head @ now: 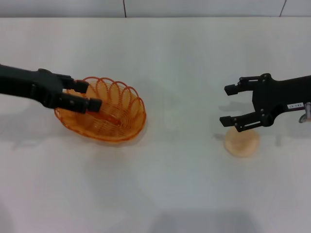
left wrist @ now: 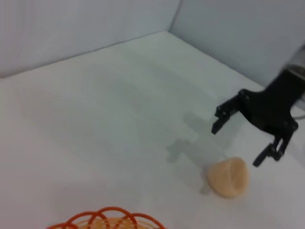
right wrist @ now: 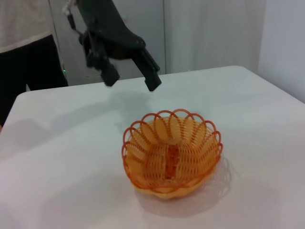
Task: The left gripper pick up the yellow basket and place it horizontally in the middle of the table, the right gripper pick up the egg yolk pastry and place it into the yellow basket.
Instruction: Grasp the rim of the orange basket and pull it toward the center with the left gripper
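The yellow basket [head: 104, 115] rests on the white table [head: 170, 58] at the left of centre, mouth up and empty. It also shows in the right wrist view [right wrist: 171, 152], and its rim in the left wrist view [left wrist: 109, 219]. My left gripper [head: 85, 95] is open over the basket's left rim; in the right wrist view the left gripper [right wrist: 132, 83] hangs above and behind the basket, apart from it. The egg yolk pastry [head: 241, 142] lies on the table at the right, also in the left wrist view [left wrist: 228, 177]. My right gripper [head: 227, 105] is open and empty, just above and behind the pastry [left wrist: 237, 145].
A grey wall [head: 194, 7] runs along the table's far edge. In the right wrist view a person in dark trousers [right wrist: 28, 62] stands beyond the table's edge behind the left arm. Bare tabletop lies between basket and pastry.
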Robot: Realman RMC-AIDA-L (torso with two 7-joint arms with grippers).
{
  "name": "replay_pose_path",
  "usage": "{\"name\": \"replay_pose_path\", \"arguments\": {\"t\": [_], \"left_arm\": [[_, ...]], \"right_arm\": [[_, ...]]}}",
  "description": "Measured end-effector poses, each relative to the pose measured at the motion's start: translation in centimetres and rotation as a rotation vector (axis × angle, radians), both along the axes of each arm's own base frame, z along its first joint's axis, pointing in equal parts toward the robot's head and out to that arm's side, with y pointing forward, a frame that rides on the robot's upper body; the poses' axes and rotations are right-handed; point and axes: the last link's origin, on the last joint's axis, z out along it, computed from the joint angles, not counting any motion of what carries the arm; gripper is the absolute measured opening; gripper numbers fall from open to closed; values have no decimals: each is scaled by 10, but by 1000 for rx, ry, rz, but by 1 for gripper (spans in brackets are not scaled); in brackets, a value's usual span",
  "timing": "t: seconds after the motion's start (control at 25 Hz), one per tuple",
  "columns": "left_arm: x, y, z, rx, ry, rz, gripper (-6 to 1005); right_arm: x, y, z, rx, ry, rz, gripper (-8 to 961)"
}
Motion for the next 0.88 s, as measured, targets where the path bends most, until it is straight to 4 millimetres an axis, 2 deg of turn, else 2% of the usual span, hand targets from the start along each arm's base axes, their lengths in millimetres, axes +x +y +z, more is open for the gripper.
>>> {"name": "replay_pose_path", "arguments": {"t": [0.16, 0.2, 0.44, 0.64, 0.88], "left_arm": [[0, 7, 16, 17, 42, 151, 835], [-2, 14, 24, 33, 92, 222, 834], [-4, 30, 34, 58, 244, 322, 826], [-9, 40, 23, 71, 407, 372, 819], [-14, 49, 5, 94, 487, 381, 812]], "right_arm": [[1, -1, 0, 9, -4, 16, 842], [1, -1, 1, 11, -5, 19, 842], [1, -3, 1, 6, -6, 23, 842], [0, -3, -1, 6, -7, 26, 841], [0, -3, -3, 4, -6, 28, 841]]}}
